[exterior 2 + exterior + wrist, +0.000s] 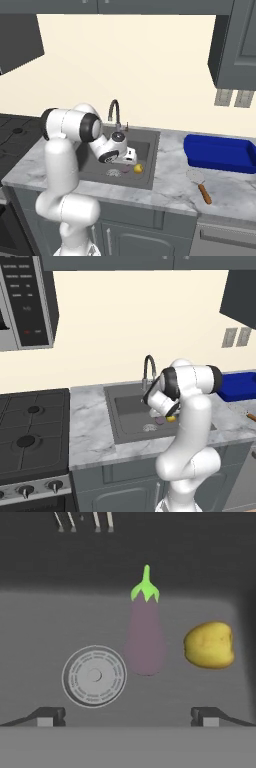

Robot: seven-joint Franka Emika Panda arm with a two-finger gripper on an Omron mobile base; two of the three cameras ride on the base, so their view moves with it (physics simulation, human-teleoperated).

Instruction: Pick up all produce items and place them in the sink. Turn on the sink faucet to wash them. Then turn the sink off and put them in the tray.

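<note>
The gripper (128, 714) hangs over the sink (40, 627) with its fingers spread wide apart and nothing between them — both dark fingertips (50, 714) show at the bottom of the hand view, well clear of everything below. Straight ahead of the gripper, on the basin floor, lies the eggplant (145, 637), its green stem pointing away from the fingers. Just beside the eggplant, toward the right fingertip, sits the yellow fruit (209, 644); the two are close but apart. On the eggplant's other side, toward the left fingertip, is the round drain (94, 676), nearly touching the eggplant's rounded end.

From the right base view, the hand hovers low in the basin with the faucet (115, 112) rising just behind it, and the blue tray (218, 153) rests on the counter (170, 185) well off to the side, past the sink's rim. A spatula (200, 185) lies in front of the tray.
</note>
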